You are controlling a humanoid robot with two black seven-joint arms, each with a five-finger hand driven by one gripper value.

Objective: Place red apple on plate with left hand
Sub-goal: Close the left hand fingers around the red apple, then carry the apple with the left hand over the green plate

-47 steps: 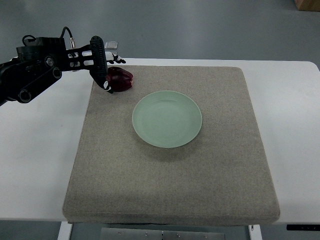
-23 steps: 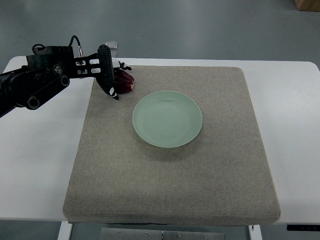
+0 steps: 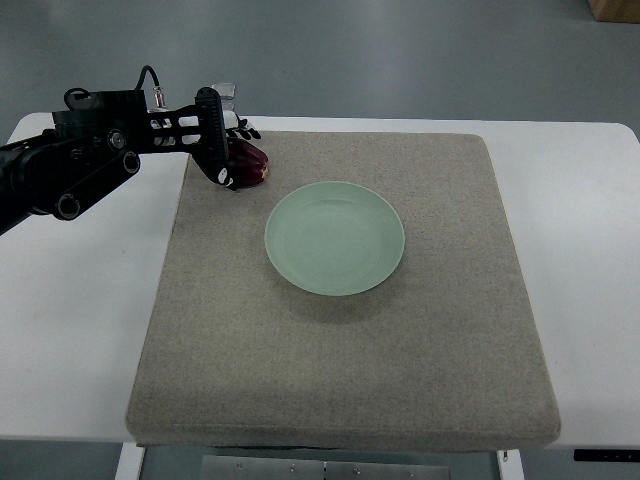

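While the left arm reaches in from the upper left of the frame, the left hand [image 3: 222,150] sits at the far-left corner of the grey mat [image 3: 340,380], right against the red apple [image 3: 248,163]. Black fingers [image 3: 213,135] wrap the apple's left side, one long digit running down across it and smaller fingertips showing past its top edge. They look curled around the fruit, touching it; whether the apple is lifted or resting on the mat, cannot tell from this angle. Apple is dark red, mostly visible on its right half, the rest hidden behind the hand.

Pale green plate [image 3: 335,237] lies around centre frame on the mat, down and right of the apple, near but apart from it. Nothing on the plate. Mat covers most of the white table [image 3: 80,330], which shows bare on left and right sides. Small clear object just behind the hand at the mat's far edge, too obscured to identify. Right arm is out of view.
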